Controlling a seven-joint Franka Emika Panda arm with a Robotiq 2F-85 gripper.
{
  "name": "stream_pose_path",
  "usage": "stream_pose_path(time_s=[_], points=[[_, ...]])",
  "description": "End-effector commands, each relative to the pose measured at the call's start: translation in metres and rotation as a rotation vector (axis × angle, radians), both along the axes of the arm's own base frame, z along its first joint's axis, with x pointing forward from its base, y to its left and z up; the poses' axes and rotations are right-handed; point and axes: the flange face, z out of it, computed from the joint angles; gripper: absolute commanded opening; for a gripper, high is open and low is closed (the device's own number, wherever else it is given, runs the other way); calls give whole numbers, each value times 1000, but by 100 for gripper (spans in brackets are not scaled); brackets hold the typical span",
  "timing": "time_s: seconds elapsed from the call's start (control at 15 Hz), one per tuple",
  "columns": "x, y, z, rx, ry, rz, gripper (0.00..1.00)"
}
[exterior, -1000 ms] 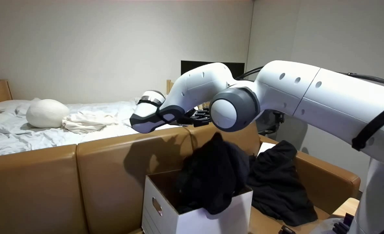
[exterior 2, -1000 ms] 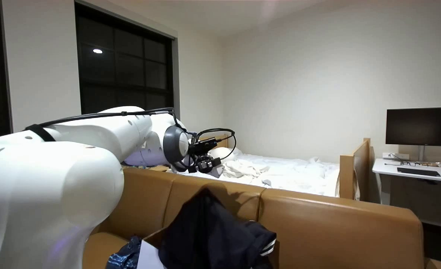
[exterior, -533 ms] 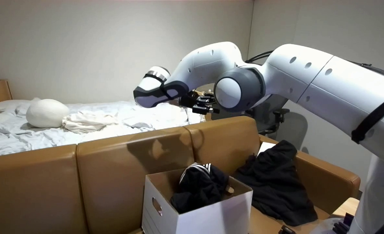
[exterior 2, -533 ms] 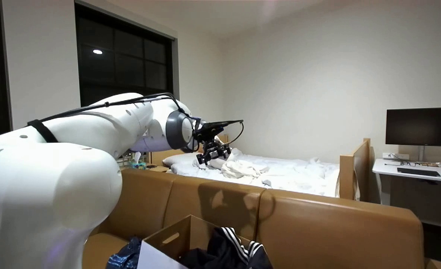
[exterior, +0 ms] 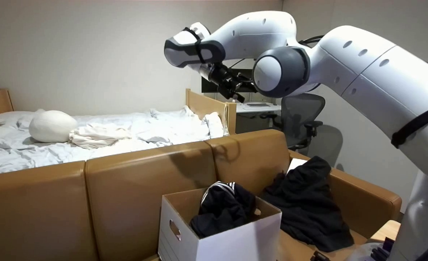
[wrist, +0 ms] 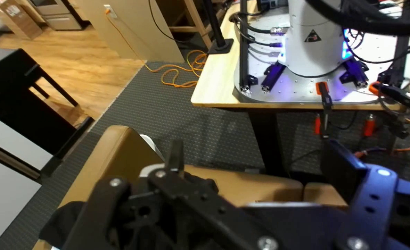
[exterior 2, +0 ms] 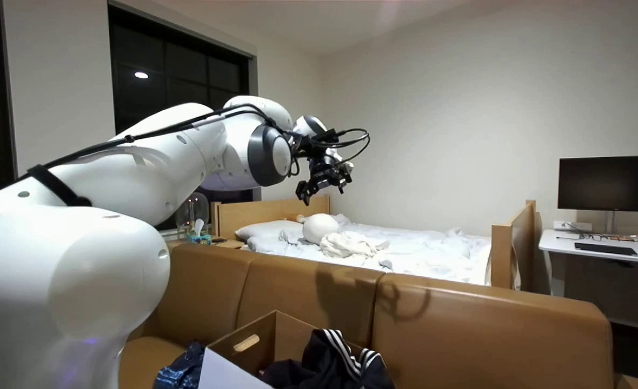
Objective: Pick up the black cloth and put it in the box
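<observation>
We've got the big brown sofa (exterior: 134, 192), the white box (exterior: 239, 243) just in front of its backrest, and the black cloth (exterior: 223, 214) bunched inside the box, stripes poking up by the rim (can't tell if any hangs over). Our jaws are well above that, spread wide with nothing in them, so we'd call this the back-off step: lift away smoothly, don't swing low, and tuck the striped bit down only if it's really draping out.
</observation>
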Motion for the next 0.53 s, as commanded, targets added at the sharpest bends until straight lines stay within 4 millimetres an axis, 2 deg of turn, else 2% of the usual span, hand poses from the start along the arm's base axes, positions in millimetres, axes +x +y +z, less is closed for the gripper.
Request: stream_pose_path(time_s=[0.0, 0.47], points=[[-5, -34, 33, 117, -103, -114, 100], [-38, -117, 105, 360, -221, -336, 100]])
